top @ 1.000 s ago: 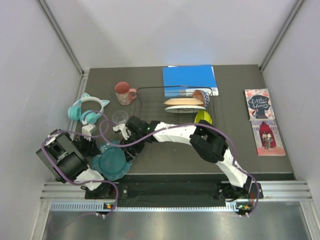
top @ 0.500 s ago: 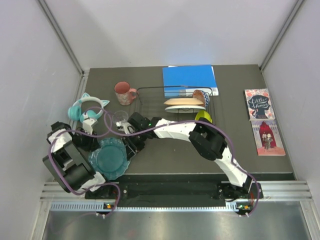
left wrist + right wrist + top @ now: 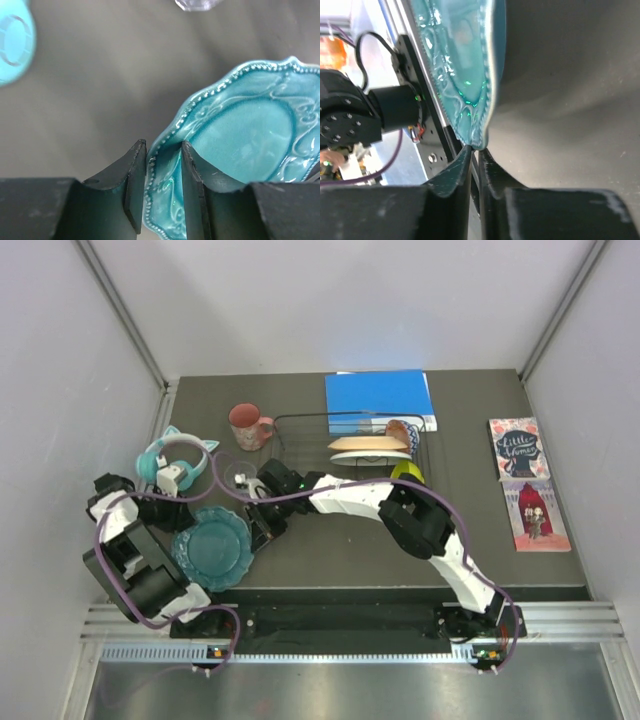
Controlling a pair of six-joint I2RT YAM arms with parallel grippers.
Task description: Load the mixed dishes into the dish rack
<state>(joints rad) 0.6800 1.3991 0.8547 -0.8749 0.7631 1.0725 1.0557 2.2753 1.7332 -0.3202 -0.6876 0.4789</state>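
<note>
The teal scalloped plate is near the table's front left, tilted. My left gripper is shut on its left rim, one finger under and one over the plate. My right gripper is shut, its tips touching the plate's right edge, which rests on the tips rather than between them. The black wire dish rack holds the peach plate and the white plate on edge. A yellow-green bowl sits by its right corner. Left of the rack are the pink mug and clear cup.
Teal cat-ear headphones lie just behind my left gripper. A blue book lies behind the rack. Two picture books lie at the right. Walls close in on both sides.
The left arm swung its wrist back toward the headphones, carrying the plate slightly left and back. The right gripper closed at the plate's right edge.
</note>
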